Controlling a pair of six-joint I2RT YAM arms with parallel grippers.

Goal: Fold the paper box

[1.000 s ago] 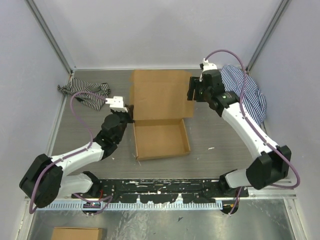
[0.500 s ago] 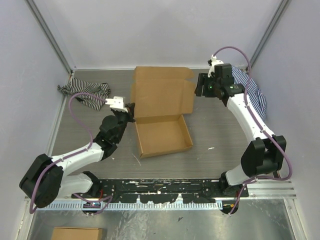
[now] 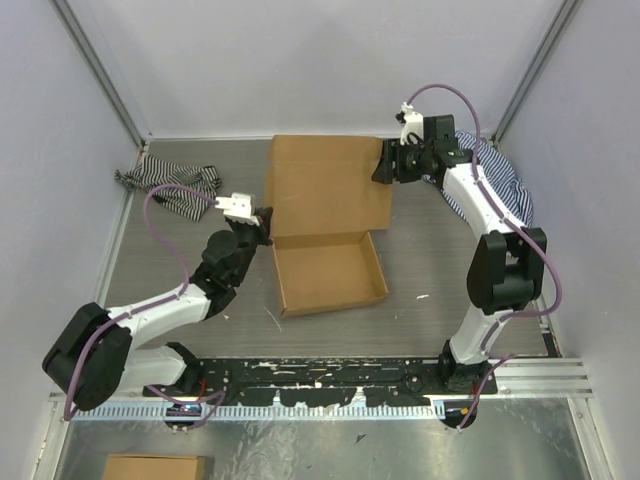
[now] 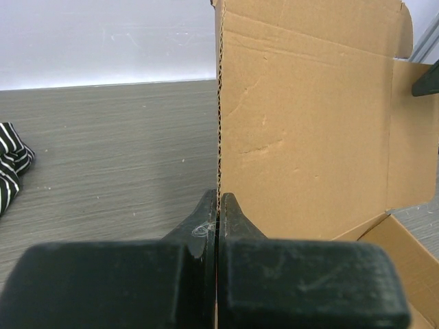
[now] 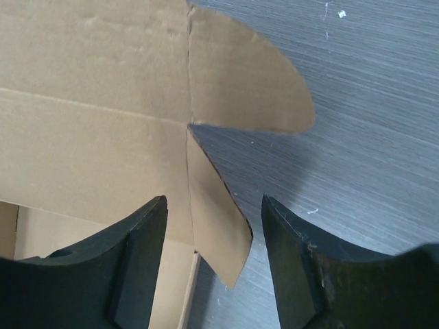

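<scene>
Striped cloth (image 3: 170, 186) bunched far left — second cloth (image 3: 512, 195) far right, partly hidden. Brown piece (image 3: 155, 467), perhaps cardboard, bottom-left.

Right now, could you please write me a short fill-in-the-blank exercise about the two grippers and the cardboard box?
1. The left gripper is ____ on the left edge of the paper box.
2. The right gripper holds its jaws ____, with a side flap between them.
3. Seen from above, the striped cloth on the left gripper's side lies to the box's ____.
Missing words: shut; open; left.
</scene>
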